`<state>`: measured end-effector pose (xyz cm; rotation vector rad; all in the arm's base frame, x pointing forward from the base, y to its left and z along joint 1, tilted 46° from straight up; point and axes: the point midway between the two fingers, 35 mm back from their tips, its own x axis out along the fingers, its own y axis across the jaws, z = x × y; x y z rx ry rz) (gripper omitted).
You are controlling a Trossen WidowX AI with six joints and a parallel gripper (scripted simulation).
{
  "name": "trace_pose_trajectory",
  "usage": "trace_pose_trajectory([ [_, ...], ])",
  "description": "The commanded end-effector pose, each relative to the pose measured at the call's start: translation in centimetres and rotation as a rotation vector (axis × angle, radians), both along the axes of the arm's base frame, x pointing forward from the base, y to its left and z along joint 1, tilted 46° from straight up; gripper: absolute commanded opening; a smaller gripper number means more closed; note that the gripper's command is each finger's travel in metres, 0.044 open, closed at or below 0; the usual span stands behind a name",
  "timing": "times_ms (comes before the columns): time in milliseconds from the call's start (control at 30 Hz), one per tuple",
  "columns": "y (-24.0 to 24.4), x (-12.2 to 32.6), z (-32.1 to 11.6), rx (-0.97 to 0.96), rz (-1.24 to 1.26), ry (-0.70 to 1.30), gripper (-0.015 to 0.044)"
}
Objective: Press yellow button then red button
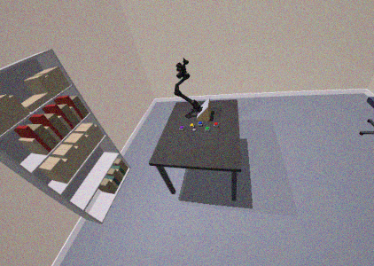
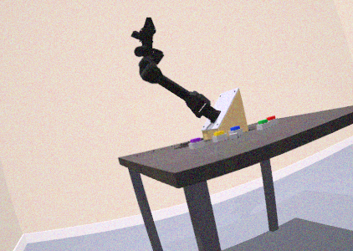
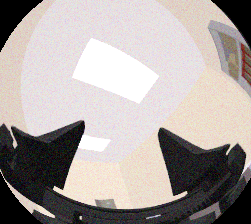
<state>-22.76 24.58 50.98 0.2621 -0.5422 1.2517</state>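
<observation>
The yellow button (image 1: 191,125) (image 2: 219,133) is on the dark table (image 1: 195,152) (image 2: 167,165), between the purple and blue buttons. The red button (image 1: 215,124) (image 2: 271,118) is at the other end of the group, beside the green one. My gripper (image 1: 185,60) (image 2: 149,19) (image 3: 122,128) is high above the table, pointing up, far from both buttons. Its fingers are wide apart with nothing between them. The wrist view shows only ceiling, walls and part of a shelf, no buttons.
A purple button (image 1: 182,128) (image 2: 195,140), a blue button (image 1: 200,123) (image 2: 235,128) and a green button (image 1: 206,129) (image 2: 262,122) share the table. A small pale object (image 1: 194,129) lies near the yellow button. The arm's wedge-shaped mount (image 1: 204,113) (image 2: 236,115) stands behind them.
</observation>
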Motion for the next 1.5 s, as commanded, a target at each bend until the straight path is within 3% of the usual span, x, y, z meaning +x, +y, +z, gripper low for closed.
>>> trace_pose_trajectory([
  [0,0.1,0.0,0.0,0.0,-0.002,-0.002,0.04],
  [200,4.2,1.9,-1.2,-0.034,-0.079,-0.063,0.04],
  [400,11.5,5.6,-5.3,-0.194,-0.19,-0.179,0.04],
  [600,17.3,12.7,-11.2,-0.422,-0.317,-0.227,0.04],
  [833,19.8,22.9,-18.6,-0.704,-0.473,-0.181,0.04],
  [1133,15.4,36.5,-28.1,-1.073,-0.71,0.029,0.04],
  [1467,1.3,46.5,-36.7,-1.447,-1.037,0.461,0.04],
])
